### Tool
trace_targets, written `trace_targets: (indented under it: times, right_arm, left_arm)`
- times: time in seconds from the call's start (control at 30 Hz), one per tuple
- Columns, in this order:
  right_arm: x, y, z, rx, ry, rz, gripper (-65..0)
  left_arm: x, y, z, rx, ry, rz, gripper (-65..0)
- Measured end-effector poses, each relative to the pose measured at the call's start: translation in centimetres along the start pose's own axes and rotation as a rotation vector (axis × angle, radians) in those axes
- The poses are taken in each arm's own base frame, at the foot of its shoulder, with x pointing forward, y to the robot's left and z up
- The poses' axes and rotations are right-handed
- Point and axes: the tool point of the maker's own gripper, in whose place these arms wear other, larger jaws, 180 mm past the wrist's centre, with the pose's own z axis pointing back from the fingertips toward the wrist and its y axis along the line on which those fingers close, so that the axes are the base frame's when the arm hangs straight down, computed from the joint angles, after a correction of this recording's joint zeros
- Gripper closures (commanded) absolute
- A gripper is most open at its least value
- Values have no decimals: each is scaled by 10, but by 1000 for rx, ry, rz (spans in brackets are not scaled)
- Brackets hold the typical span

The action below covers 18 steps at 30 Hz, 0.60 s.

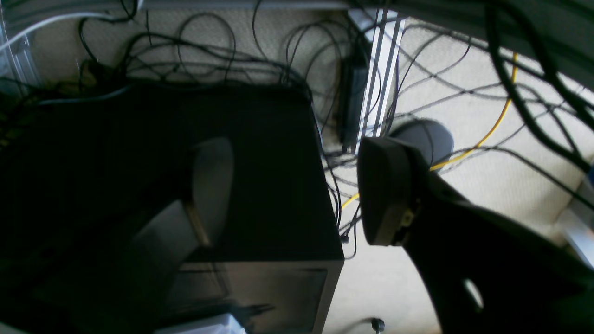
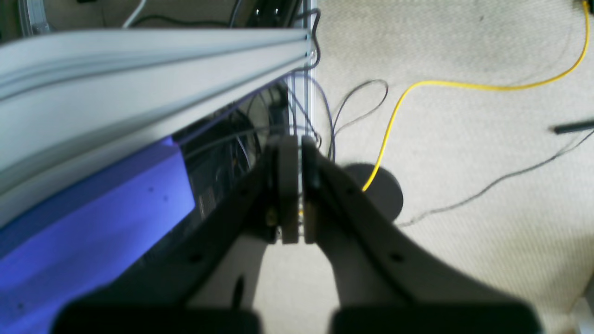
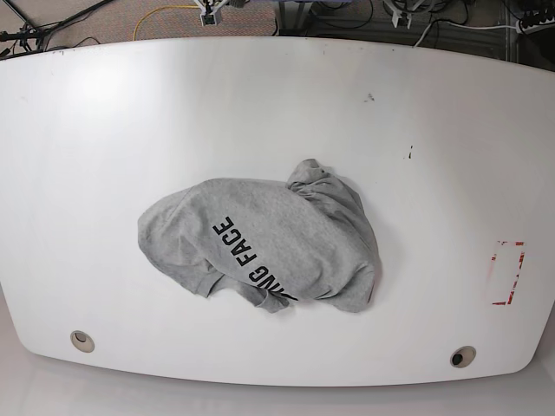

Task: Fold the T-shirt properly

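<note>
Cotton, soft and light, the T-shirt (image 3: pixel 260 256) lies crumpled mid-tabletop (image 3: pixel 104 130), best pinched at its outer hem edges; left fingers (image 1: pixel 385 190) spread, right fingers (image 2: pixel 288 185) pressed together.

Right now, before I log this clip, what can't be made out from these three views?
- T-shirt: crumpled in the base view; its own folds hide the sleeves, the collar and the start of the lettering.
- Both arms: almost entirely outside the base view's frame.
- Left gripper: the near finger is dark and blurred in the left wrist view.
- Table: neither wrist view shows its top or the shirt; both look at floor cables.
</note>
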Motion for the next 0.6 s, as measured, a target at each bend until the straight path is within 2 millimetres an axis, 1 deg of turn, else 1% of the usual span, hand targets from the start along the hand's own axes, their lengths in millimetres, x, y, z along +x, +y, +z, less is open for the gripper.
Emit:
trace_targets:
  times: [0.17,0.3,0.33,0.4,0.5,0.6]
  right_arm:
    - [-8,-1,5,-5,2,6,-3]
    - [-8,-1,11,-9,-18,23,-1]
    - [-3,0,14,-12,-48,38,-2]
    - [2,0,20,-13,-90,39,-2]
    - [-3,1,26,-18,-86,47,-2]
    - [-4,6,34,-18,-117,48,-4]
  left_arm:
    - [-9,0,2,1,3,6,-396]
    - [-17,0,6,-3,2,3,-395]
    - [-16,-1,8,-9,-17,-2,-395]
    - [-17,0,11,-12,-39,-4,-395]
    - [-24,3,15,-11,-31,-13,-395]
    - [-24,5,20,-12,-55,-18,-399]
